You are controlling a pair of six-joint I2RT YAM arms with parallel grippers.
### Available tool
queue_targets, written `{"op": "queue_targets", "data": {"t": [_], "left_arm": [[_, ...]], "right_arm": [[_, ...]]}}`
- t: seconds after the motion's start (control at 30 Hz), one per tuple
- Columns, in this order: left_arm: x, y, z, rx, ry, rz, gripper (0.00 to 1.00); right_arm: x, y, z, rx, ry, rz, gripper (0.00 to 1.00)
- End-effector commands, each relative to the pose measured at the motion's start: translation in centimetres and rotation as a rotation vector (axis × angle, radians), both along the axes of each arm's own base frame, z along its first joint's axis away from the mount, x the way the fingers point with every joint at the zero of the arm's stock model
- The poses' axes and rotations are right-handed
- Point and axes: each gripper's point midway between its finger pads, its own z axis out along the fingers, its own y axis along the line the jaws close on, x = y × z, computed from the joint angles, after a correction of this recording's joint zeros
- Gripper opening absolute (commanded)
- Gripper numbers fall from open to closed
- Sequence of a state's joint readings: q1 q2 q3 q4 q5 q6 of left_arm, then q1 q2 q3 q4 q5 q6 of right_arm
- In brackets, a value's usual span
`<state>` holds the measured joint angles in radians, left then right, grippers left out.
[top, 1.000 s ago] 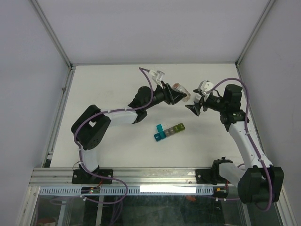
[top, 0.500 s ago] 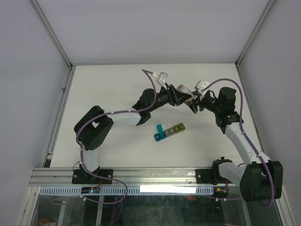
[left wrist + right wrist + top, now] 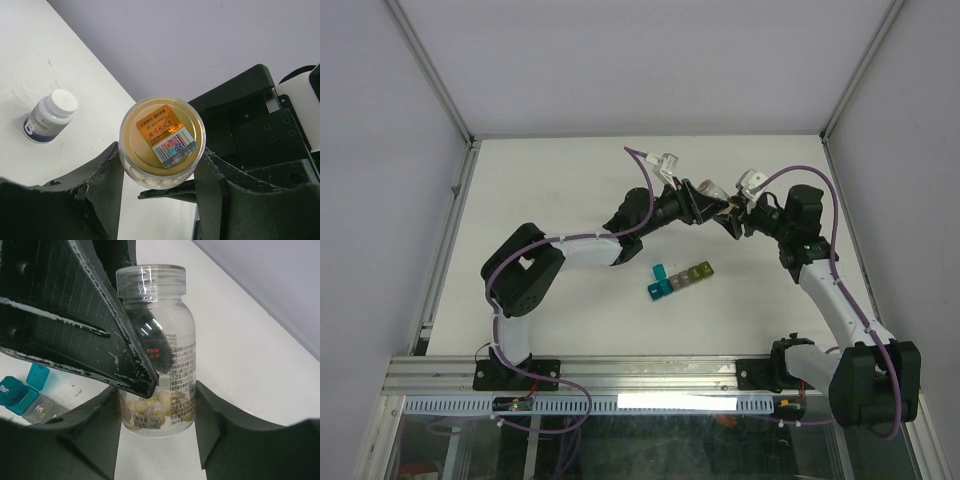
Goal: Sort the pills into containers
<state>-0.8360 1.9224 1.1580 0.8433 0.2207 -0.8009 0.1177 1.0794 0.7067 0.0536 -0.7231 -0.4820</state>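
In the overhead view the two arms meet above the centre right of the white table point(image 3: 550, 180), and between them is a small clear plastic bottle with a gold-coloured round end point(image 3: 162, 135), lifted clear of the surface. The left gripper point(image 3: 159, 170) is letting go of the bottle, one black finger still at each side. That leaves the bottle in the air, held by the other arm. The right gripper point(image 3: 157, 410) has a finger on either side of the end where the pale pills have collected, close against the plastic. It is gripping the bottle. I judge this to be the opening or handover step that comes before any pouring. The strip of joined small cube containers in blue, teal, grey, olive and yellow-green point(image 3: 680, 278) lies on the table just below the grippers in that view, with one teal lid raised, apparently ready to be filled. A white bottle with a white cap point(image 3: 50, 117) stands upright at the left of the left wrist view, untouched.
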Motion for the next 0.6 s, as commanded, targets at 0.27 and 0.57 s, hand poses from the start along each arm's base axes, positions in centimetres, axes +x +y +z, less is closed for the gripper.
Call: {"op": "queue_targets", "data": {"t": [0.27,0.57], "left_arm": [[-0.5,2.5,4.2,-0.097,-0.097,-0.033,0.70],[-0.3,2.3,4.0,-0.076,-0.098,-0.032,0.57]], "right_arm": [[-1.2,0.4,1.5,-0.011,-0.040,0.093,0.12],[-1.4,0.2,1.0,-0.043,-0.042,0.100,0.12]]}}
